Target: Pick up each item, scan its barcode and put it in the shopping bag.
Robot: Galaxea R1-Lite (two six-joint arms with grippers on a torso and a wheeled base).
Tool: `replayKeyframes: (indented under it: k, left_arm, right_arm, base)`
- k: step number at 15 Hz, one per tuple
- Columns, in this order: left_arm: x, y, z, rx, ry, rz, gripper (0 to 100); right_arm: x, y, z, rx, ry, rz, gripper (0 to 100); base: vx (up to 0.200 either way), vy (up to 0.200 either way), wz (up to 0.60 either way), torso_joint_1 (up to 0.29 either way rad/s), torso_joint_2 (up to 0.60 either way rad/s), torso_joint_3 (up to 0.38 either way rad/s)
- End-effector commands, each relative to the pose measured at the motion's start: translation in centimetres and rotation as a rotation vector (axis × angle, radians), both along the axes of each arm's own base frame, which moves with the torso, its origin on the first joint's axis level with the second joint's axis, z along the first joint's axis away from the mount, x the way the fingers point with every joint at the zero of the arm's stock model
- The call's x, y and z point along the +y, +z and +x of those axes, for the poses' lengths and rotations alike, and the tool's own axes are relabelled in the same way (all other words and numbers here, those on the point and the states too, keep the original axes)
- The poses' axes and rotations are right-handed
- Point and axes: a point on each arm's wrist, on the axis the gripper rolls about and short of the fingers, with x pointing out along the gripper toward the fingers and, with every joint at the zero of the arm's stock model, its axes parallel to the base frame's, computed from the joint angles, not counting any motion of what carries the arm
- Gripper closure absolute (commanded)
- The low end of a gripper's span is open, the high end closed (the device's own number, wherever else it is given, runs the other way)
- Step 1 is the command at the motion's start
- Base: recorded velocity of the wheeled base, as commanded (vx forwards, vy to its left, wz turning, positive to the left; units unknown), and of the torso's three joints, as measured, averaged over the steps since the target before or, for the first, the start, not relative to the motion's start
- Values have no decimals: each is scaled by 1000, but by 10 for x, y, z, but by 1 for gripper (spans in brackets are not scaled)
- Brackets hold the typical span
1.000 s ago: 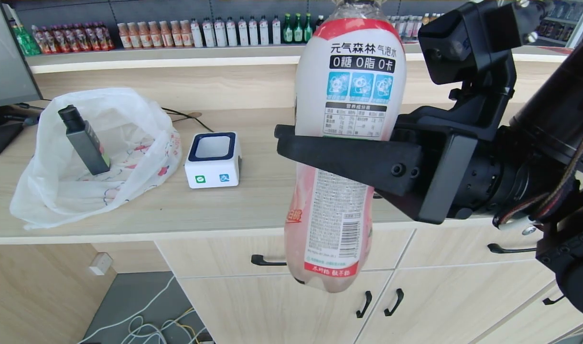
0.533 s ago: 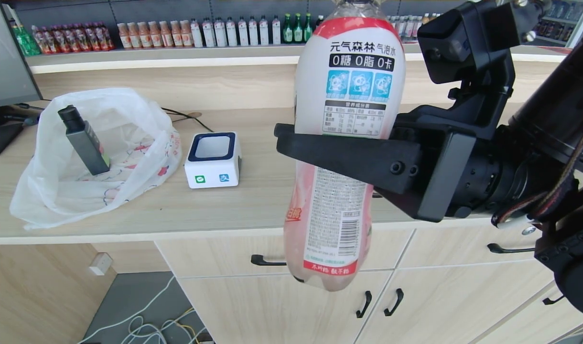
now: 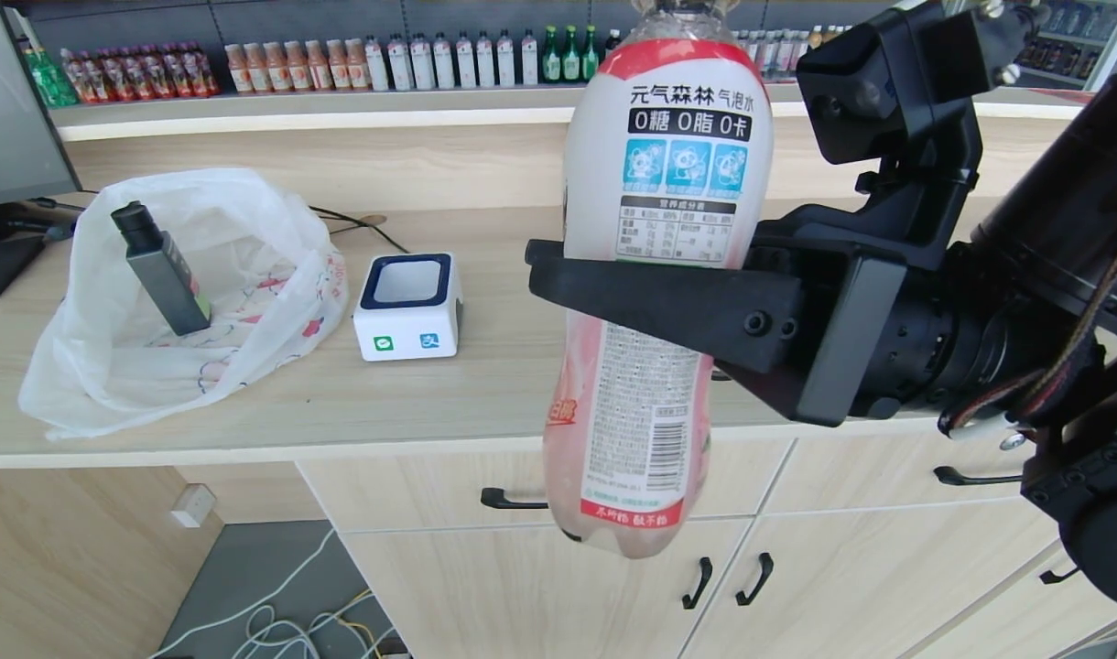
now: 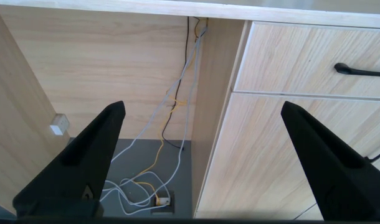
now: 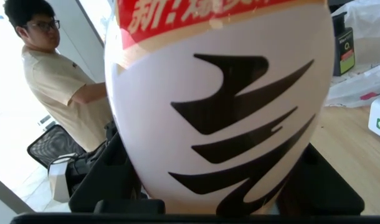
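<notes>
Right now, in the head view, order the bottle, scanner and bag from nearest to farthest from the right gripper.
1. bottle, clamped in the right gripper itself.
2. scanner, on the counter to the gripper's left.
3. bag, farther left, beyond the scanner.

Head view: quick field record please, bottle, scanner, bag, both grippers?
bottle: upright, held in the air, barcode facing the head camera
right gripper: jaws shut on bottle's middle
scanner: on counter, left of bottle, apart
shopping bag: open, left of scanner, dark item inside
left gripper: jaws open, empty, out of the head view
</notes>
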Motion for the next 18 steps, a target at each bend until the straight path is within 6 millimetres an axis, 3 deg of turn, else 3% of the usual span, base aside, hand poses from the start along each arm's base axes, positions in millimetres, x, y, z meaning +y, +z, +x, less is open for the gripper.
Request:
replayKeyframes:
  k: [1, 7, 11, 18]
  left_arm:
    - [0, 0, 0, -1, 0, 0, 0]
    - [0, 0, 0, -1, 0, 0, 0]
    - [0, 0, 0, -1, 0, 0, 0]
    - [0, 0, 0, -1, 0, 1, 0]
  right_arm:
    - [0, -1, 0, 0, -4, -1, 100]
    - [-16, -6, 12, -21, -143, 0, 100]
    - [-24, -15, 14, -43, -371, 2, 100]
    - [-59, -34, -17, -99, -681, -50, 100]
  base:
    - [0, 0, 0, 0, 0, 0]
    - [0, 0, 0, 0, 0, 0]
    - [0, 0, 0, 0, 0, 0]
    - [0, 0, 0, 0, 0, 0]
